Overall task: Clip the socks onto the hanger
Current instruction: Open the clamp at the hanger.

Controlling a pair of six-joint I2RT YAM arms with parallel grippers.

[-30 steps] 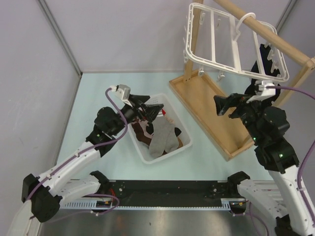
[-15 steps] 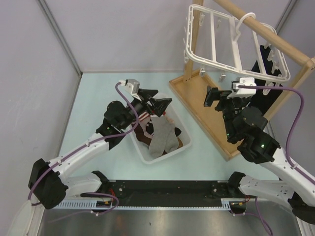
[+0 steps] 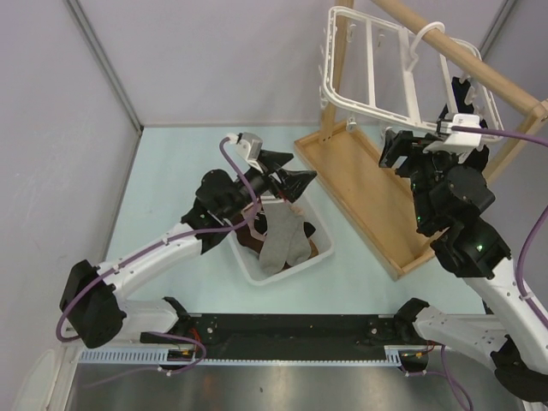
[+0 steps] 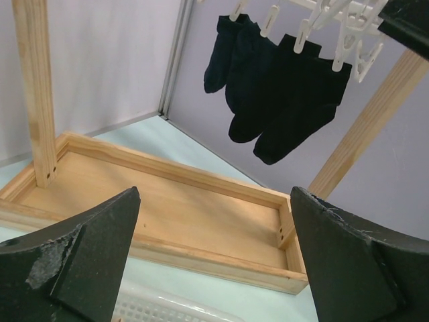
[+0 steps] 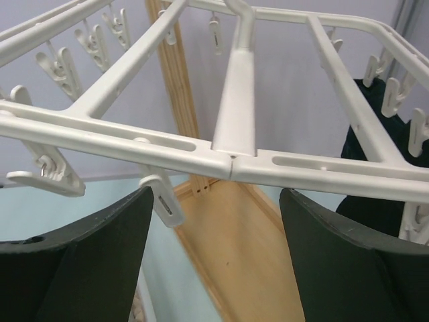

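Status: no sock in hand. The left gripper (image 3: 298, 171) hangs above the far rim of the basket (image 3: 250, 272), jaws at full spread, empty. Its wrist view shows the wooden tray (image 4: 201, 221) and hanging dark socks beyond its fingers (image 4: 87, 258). The right gripper (image 3: 399, 151) is up at the near edge of the hanger (image 3: 385, 114), jaws wide apart, nothing gripped. A free clip (image 5: 165, 203) dangles just beside one finger.

Location: socks (image 3: 282, 241) lie heaped in the basket, ctr of table, grey one on top, brown and dark ones under. Also dark socks (image 4: 288, 100) already pegged at hanger's right side. Hanger hooks over the pole (image 3: 467, 53) of the rack, far right, and sits tilted.

Step in hand, judged: fetch next sock, present it to the free clip. Recs:
- left gripper to drop straight onto the grey sock and pinch near the cuff, so one sock lifts, not the heap.
- right gripper to squeeze the clip squarely. The clip is small and looks free to swing, so approach slowly.
- feed cuff edge deep into the clip mouth before release.

Materials: socks soft knit, limp, will drape. Hanger rigid white plastic, rectangular w/ crossbars and slotted rails. Basket white plastic, slotted. Tray and posts bare pale wood, flat and square-cut.
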